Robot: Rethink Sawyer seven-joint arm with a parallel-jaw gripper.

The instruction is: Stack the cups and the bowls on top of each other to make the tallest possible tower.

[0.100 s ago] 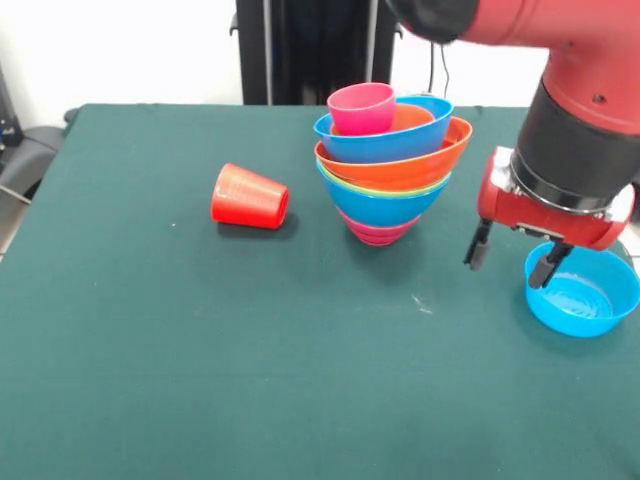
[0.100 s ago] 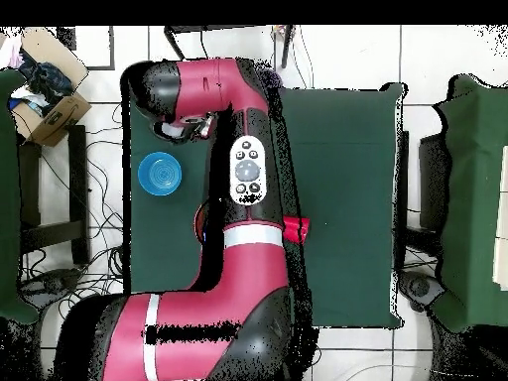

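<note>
The tower (image 1: 385, 160) stands mid-table: nested bowls with magenta at the bottom, then blue, green, orange and blue rims, and a pink cup (image 1: 362, 108) upright on top. A red-orange cup (image 1: 250, 196) lies on its side to the left of the tower; in the overhead view only its end (image 2: 298, 228) shows past the arm. A light blue bowl (image 1: 583, 292) (image 2: 159, 174) sits alone at the right. My gripper (image 1: 512, 258) hangs open between the tower and this bowl, holding nothing, with one fingertip (image 1: 548, 268) in front of the bowl's near-left rim. In the overhead view my arm hides the tower.
The green table (image 1: 150, 350) (image 2: 347, 198) carries everything. A black stand (image 1: 310, 50) rises behind its far edge. Off the table, a cardboard box (image 2: 45, 79) sits on a side stand in the overhead view.
</note>
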